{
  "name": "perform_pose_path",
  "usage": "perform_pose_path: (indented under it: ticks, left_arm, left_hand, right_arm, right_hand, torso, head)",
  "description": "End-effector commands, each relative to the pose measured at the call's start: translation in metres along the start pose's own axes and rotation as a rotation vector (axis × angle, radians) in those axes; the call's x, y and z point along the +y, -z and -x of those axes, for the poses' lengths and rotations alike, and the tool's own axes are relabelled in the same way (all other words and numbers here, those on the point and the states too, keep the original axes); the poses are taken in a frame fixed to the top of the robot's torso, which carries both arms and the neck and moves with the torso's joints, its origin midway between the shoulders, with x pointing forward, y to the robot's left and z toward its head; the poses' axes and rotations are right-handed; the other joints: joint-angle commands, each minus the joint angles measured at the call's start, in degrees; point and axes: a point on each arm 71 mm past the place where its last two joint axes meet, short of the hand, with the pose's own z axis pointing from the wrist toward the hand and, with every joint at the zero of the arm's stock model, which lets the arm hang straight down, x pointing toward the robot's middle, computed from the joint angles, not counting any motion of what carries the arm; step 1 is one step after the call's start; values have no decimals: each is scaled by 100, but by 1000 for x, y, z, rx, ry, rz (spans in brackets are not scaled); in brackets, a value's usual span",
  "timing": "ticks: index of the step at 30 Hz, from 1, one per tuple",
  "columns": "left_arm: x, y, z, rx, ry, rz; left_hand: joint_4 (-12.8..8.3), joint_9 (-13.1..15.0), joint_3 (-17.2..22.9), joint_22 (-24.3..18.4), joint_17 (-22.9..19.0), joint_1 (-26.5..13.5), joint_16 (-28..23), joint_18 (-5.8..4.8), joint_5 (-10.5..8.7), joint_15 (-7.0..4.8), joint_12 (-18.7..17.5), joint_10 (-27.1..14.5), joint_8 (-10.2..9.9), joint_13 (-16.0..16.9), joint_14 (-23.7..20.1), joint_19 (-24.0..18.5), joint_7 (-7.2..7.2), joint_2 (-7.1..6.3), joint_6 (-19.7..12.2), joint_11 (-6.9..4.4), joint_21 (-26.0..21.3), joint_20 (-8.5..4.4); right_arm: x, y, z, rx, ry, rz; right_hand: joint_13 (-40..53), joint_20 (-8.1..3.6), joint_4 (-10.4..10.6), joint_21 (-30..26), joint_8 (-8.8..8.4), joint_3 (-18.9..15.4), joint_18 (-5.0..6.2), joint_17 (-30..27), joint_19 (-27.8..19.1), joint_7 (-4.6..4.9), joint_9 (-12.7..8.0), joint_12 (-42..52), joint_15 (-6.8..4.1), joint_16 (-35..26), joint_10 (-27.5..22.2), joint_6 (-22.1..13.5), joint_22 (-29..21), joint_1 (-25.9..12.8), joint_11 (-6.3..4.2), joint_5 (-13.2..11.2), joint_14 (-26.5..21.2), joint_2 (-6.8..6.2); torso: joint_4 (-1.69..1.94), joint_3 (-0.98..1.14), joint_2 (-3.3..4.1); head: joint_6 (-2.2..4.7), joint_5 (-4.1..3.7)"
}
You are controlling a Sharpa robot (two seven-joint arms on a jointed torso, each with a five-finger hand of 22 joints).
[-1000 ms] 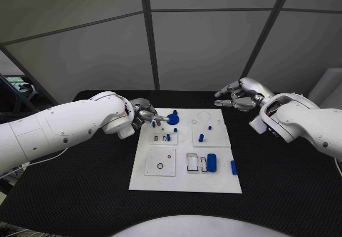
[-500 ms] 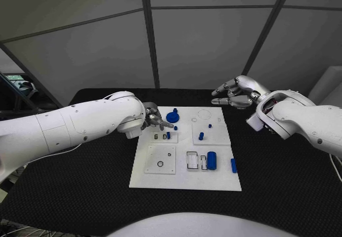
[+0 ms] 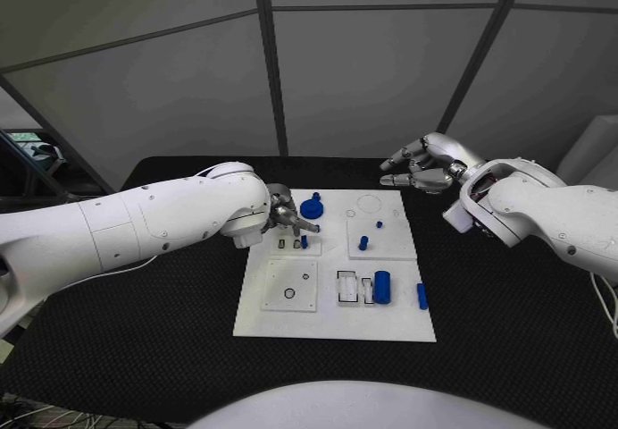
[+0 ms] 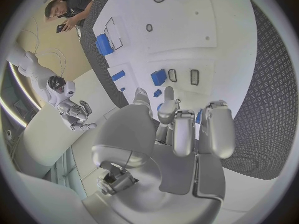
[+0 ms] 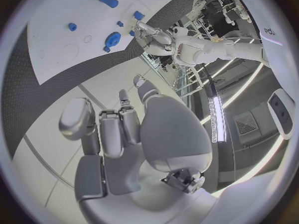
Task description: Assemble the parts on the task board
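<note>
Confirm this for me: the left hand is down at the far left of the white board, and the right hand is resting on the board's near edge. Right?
Not quite. The left hand is at the far left of the white board, as you say. But the right hand is not on the near edge: the head view shows it raised beyond the board's far right corner, off the board and holding nothing.

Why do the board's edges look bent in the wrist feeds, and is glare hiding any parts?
Fisheye distortion: in the left wrist view the task board curves around the left robot hand; the right wrist view bends it likewise. In the head view its edges run straight, the light is even, and the blue parts stay readable without glare.
</note>
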Motion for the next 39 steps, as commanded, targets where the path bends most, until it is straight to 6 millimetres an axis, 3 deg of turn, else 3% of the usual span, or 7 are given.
perform_pose_path:
  ticks: [1, 39]
  left_arm:
    - [-2, 0, -1, 16, -24, 7]
    - [-10, -4, -7, 70, -63, 8]
  left_hand:
    - [-34, 11, -4, 10, 906, 41, -23, -38, -14, 43, 38, -3, 19, 9, 415, 62, -16, 8, 50, 26, 36, 34]
    - [-317, 302, 230, 79, 919, 405, -32, -42, -11, -21, 75, 39, 263, 73, 418, 60, -105, 96, 184, -53, 77, -12]
  right_arm:
    - [1, -1, 0, 7, 8, -1]
    - [3, -7, -4, 23, 12, -2]
  right_hand:
    - [260, 13, -4, -16, 12, -19, 116, 560, -37, 14, -8, -29, -24, -24, 22, -14, -4, -49, -41, 29, 347, 11]
    - [249, 12, 1, -30, 10, -31, 119, 551, -42, 13, -12, -43, -24, -33, 17, -20, -23, -62, -42, 44, 346, 14]
  torso:
    - [2, -3, 1]
    - [12, 1, -7]
  head:
    - [-18, -6]
    - [-120, -24]
